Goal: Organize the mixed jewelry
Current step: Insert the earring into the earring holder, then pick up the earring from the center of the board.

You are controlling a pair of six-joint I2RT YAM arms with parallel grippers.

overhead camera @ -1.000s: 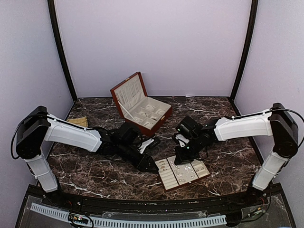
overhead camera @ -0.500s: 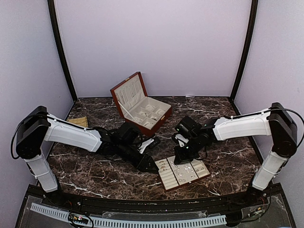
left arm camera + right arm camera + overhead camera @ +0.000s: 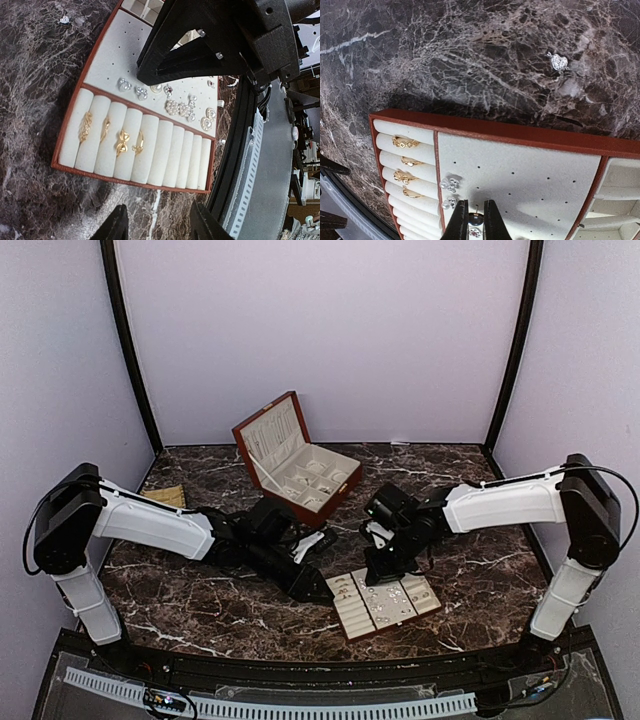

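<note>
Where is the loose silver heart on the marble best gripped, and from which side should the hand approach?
Probably from straight above: the heart lies flat on the marble, apart from the tray, with open room around it. Pinch its opposite outer edges, closing low against the stone, since it looks very thin.

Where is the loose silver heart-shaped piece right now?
In the right wrist view, the heart-shaped piece lies upper right on the marble table, apart from the tray and beyond its red-brown rim.

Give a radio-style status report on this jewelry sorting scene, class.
Left gripper open, hovering beside the tray, ring end. Right gripper shut on a silver stud over the pin panel. One heart-shaped silver piece loose on marble. No obstruction seen.
</note>
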